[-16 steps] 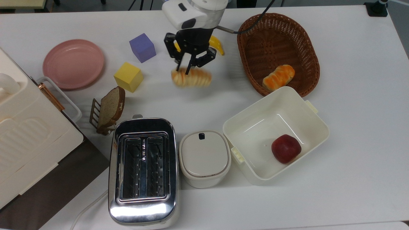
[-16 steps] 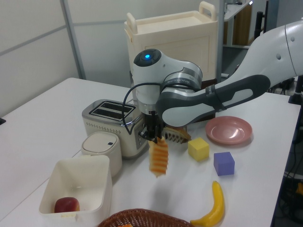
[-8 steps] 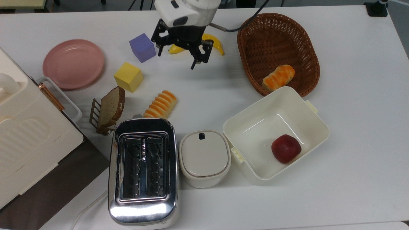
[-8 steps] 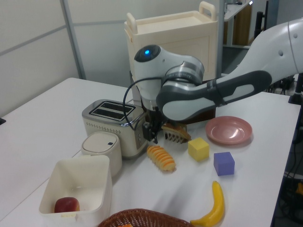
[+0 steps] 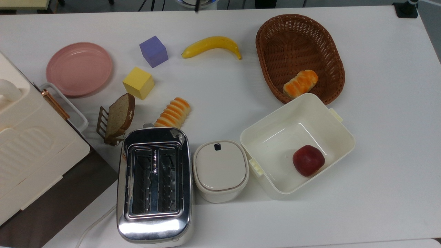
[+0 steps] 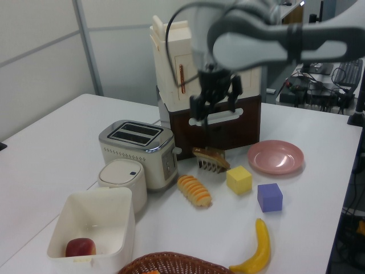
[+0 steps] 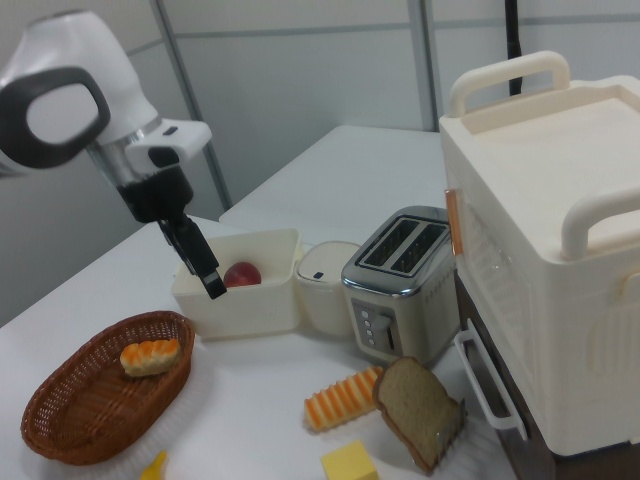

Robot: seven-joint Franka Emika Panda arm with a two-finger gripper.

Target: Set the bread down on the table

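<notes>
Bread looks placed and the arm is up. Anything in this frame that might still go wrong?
1. The bread lies on the table very close to the toaster and near the bread slice in its rack; being rounded, it might roll against them if nudged.
2. The open pincer hangs high near the banana, so a careless descent might knock it.
3. A similar roll sits in the basket; a checker might confuse the two.

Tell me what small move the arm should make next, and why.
Probably just retreat and stop. The ridged bread roll already lies on the white table beside the toaster, and the hand hangs open away from it, holding nothing.
</notes>
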